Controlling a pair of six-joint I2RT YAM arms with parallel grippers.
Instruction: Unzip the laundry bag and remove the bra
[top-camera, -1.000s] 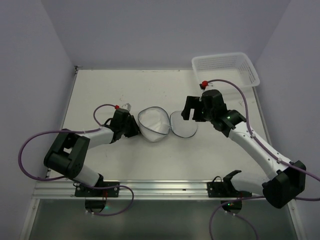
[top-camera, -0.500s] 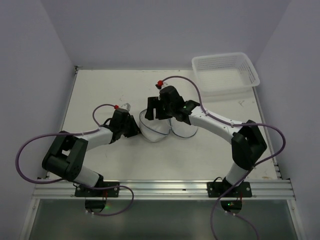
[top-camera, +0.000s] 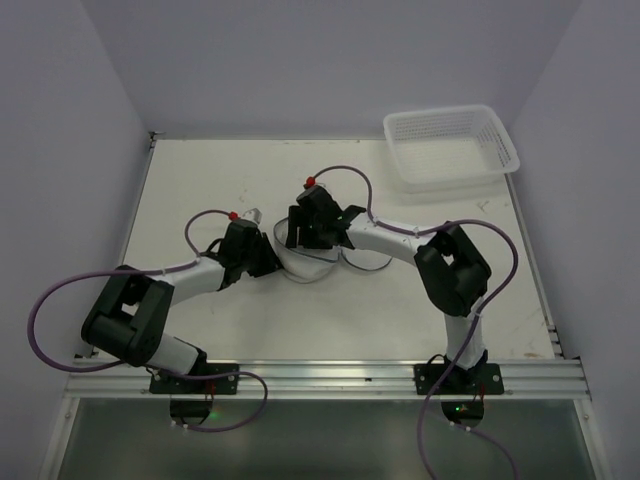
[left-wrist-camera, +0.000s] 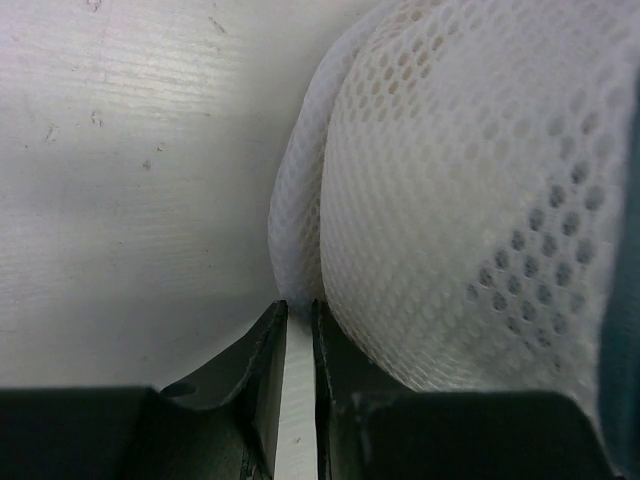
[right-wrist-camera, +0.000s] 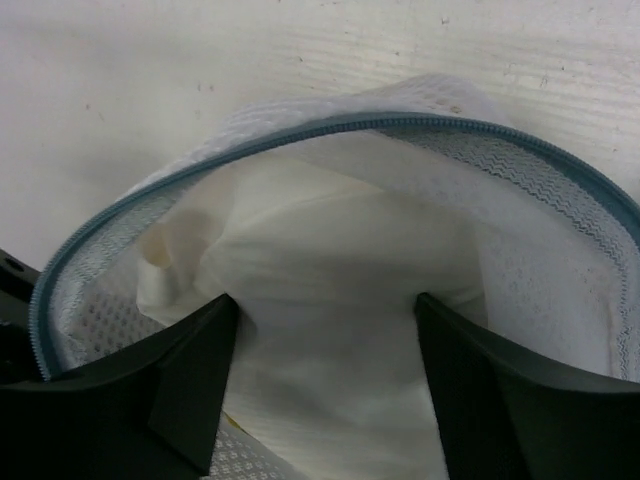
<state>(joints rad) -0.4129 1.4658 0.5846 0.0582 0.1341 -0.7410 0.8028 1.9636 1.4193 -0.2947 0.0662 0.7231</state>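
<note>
1. Right gripper (right-wrist-camera: 325, 300) swung in over the laundry bag (right-wrist-camera: 560, 250); jaws wide, bra (right-wrist-camera: 300, 220) between them inside the unzipped rim.
2. Left gripper (left-wrist-camera: 297, 305) nearly closed, pinching bag's white edge; mesh dome just ahead-right.

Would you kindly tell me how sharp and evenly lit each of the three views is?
Top external: evenly lit and sharp. Left wrist: the laundry bag mesh is crisp centrally, dim and blurred at right. Right wrist: zipper sharp, the right claw a dark silhouette.
</note>
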